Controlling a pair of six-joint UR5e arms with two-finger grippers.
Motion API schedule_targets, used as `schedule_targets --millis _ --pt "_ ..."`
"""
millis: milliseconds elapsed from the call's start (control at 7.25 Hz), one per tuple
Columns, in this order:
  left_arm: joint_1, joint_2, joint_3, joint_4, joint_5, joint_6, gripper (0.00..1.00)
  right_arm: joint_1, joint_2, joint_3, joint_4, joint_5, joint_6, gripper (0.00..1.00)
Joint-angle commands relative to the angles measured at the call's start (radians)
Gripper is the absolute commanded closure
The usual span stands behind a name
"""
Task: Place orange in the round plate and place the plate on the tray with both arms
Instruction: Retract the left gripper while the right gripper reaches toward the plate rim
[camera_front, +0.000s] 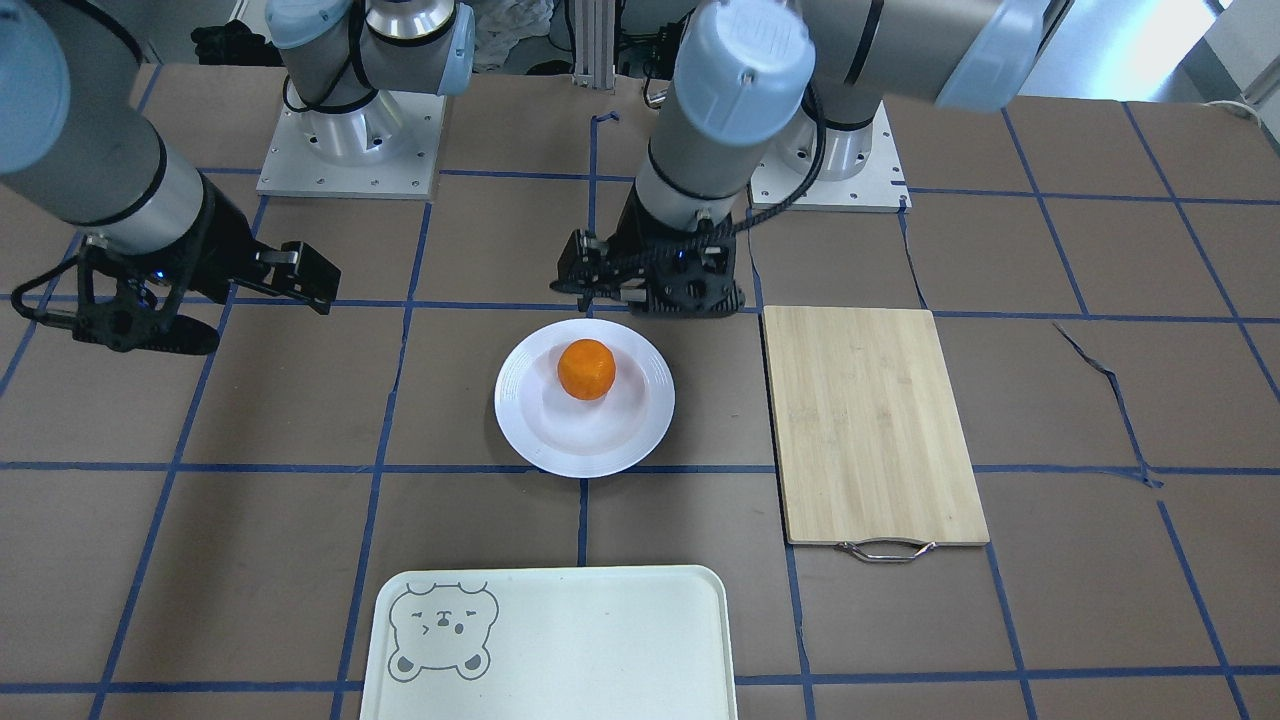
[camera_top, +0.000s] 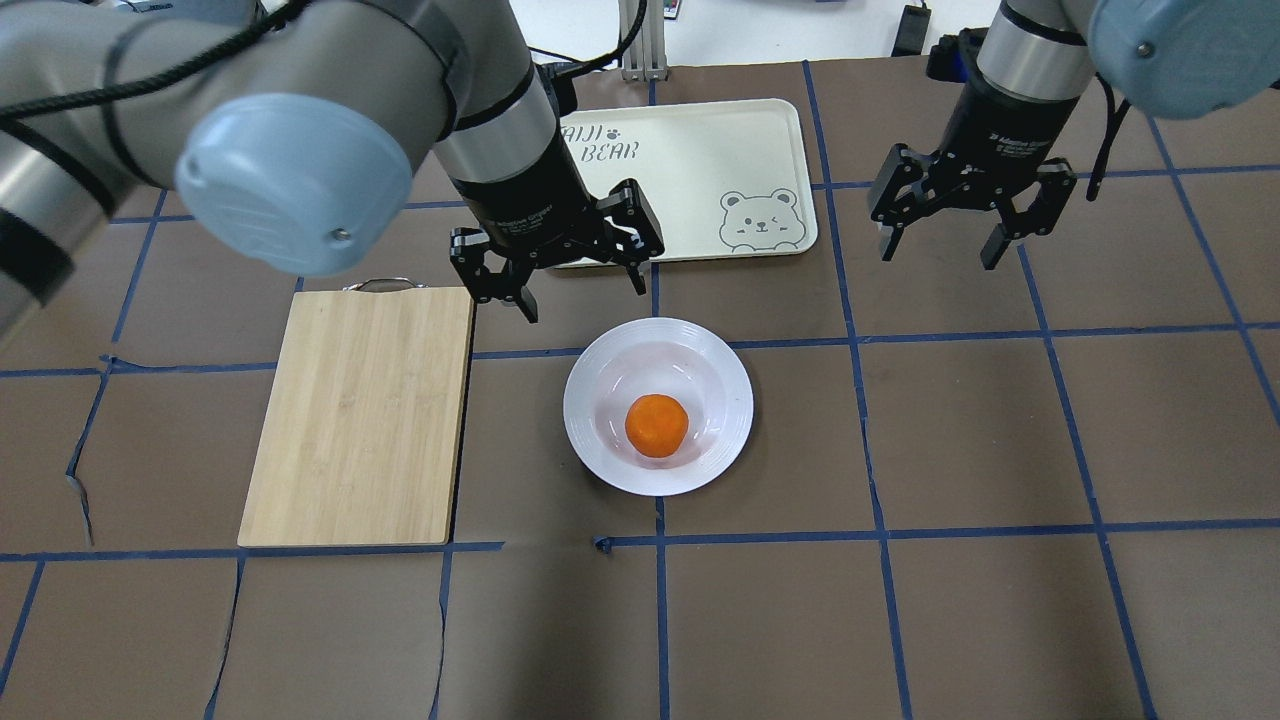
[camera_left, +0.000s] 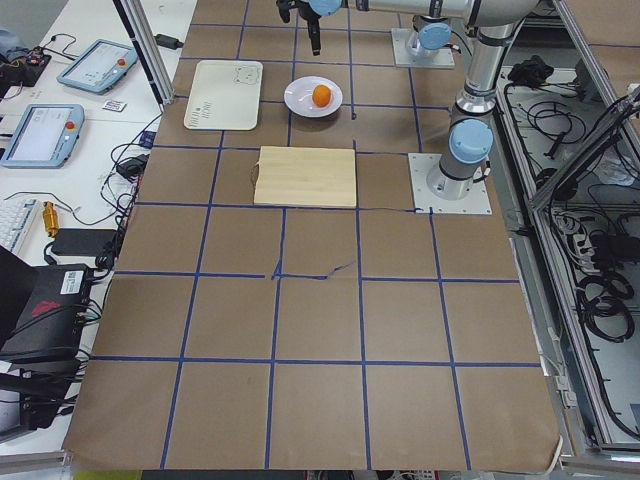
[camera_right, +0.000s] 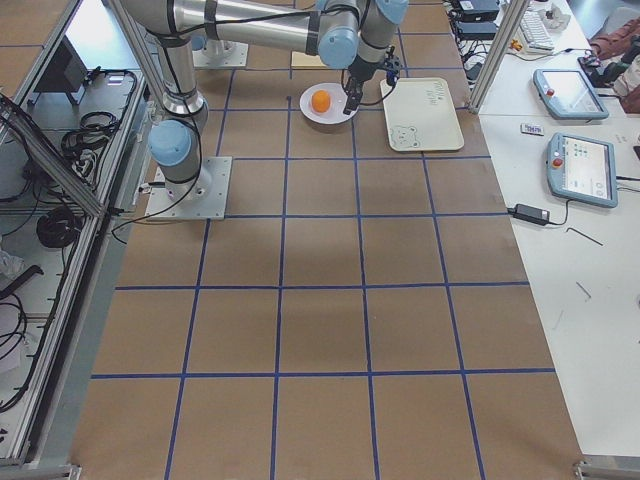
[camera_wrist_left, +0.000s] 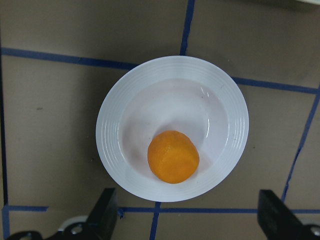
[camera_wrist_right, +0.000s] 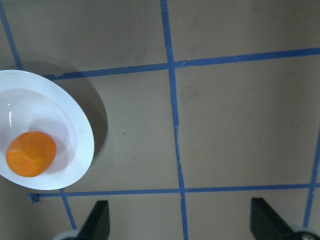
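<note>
Bright orange (camera_top: 657, 426), white ridged plate (camera_top: 598, 436)

A table (camera_left: 320, 330) covered in brown sheeting and gridded with blue tape (camera_left: 275, 300) fills the room. Along 1 side runs a white bench (camera_left: 60, 185) carrying 2 teach pendants (camera_left: 97, 66), a keyboard (camera_left: 12, 225) and loose cables (camera_left: 135, 160). Opposite, a metal trough (camera_left: 610, 400) holds black wiring. Light is even.

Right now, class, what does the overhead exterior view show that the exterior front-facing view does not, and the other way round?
Only the overhead view shows the lettering on the tray. Only the front-facing view shows the two metal base plates. Both show the orange in the round plate, the bamboo board, and the left gripper and right gripper, both open and empty.
</note>
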Motion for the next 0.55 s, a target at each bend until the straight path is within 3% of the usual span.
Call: schedule_targets --millis 0,138,276,414 --pt "-0.006 0.095 0.013 -0.106 0.063 0.015 0.00 0.001 0.048 0.177 -0.306 0.140 -0.018 0.00" --pt "0.003 0.134 -0.011 -0.140 0.182 0.133 0.00 0.009 0.058 0.287 -0.448 0.145 -0.018 0.00" --pt "0.065 0.137 -0.007 -0.110 0.189 0.184 0.00 0.009 0.060 0.363 -0.566 0.212 -0.028 0.00" --pt "0.161 0.136 -0.014 -0.040 0.188 0.202 0.00 0.011 0.074 0.400 -0.594 0.263 -0.036 0.00"
